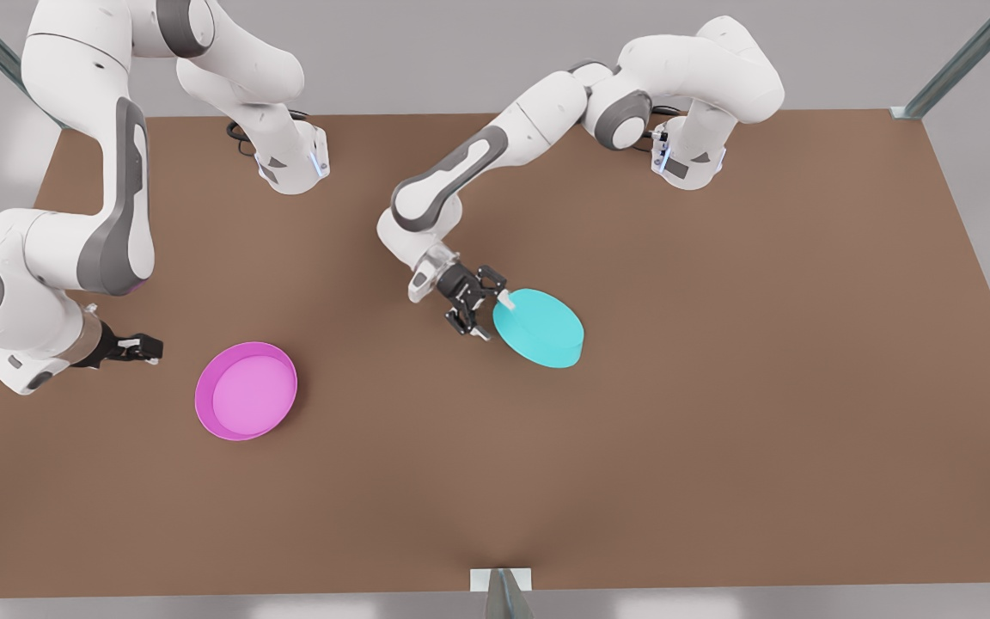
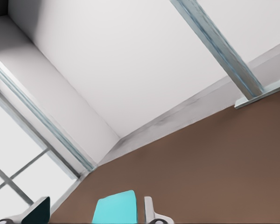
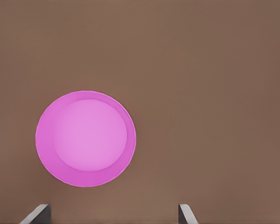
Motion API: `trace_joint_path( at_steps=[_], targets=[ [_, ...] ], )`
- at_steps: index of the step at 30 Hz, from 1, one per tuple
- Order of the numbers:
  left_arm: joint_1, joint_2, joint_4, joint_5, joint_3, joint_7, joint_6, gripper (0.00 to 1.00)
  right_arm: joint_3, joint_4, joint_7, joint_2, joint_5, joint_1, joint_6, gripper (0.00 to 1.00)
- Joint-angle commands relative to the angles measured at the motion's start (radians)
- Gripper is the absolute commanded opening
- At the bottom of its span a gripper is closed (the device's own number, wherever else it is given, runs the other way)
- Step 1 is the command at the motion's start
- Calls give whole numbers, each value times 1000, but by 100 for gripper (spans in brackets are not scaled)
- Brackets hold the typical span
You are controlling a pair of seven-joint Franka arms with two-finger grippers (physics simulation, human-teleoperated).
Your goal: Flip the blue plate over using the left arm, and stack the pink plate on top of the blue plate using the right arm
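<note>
The blue plate [image 1: 542, 328] is tipped up on its edge on the brown table [image 1: 718, 387] near the middle, showing a flat turquoise face. My left gripper [image 1: 491, 316] is low at the plate's edge on the front view's left side. It is open, and the plate's rim [image 2: 115, 207] sits between its fingers [image 2: 149, 210], close to one of them. The pink plate [image 1: 247, 391] rests rim-up on the table at the front view's left. My right gripper [image 1: 147, 348] hovers just beside it, open and holding nothing. In the right wrist view the pink plate [image 3: 86, 138] lies ahead of the open fingertips [image 3: 185, 214].
Both arm bases [image 1: 293, 163] stand at the table's far edge. A metal bracket [image 1: 502, 585] is fixed at the near edge, and frame posts [image 1: 959, 60] stand at the far corners. Bare tabletop stretches across the front view's right and along the near side.
</note>
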Motion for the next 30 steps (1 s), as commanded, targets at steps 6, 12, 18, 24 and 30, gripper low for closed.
trace_joint_path(
  at_steps=[6, 12, 18, 24, 30],
  targets=[
    [101, -249, 39, -491, -5, 5, 1, 100, 0, 5, 2, 9, 14, -1, -6, 100],
    [478, -424, 29, -1212, -9, 260, 24, 100, 0, -17, -1, 6, 12, 11, 7, 100],
    [781, -541, -24, -1264, 112, 1272, -76, 100, 3, -103, -140, 11, 161, -33, 73, 100],
    [1155, -1116, -564, -979, -279, 1344, 91, 100, -29, -150, -337, 110, 288, -111, 184, 100],
    [1152, -1026, -484, -965, -278, 1357, 93, 100, -29, -225, -458, 179, 352, -139, 316, 100]
  ],
)
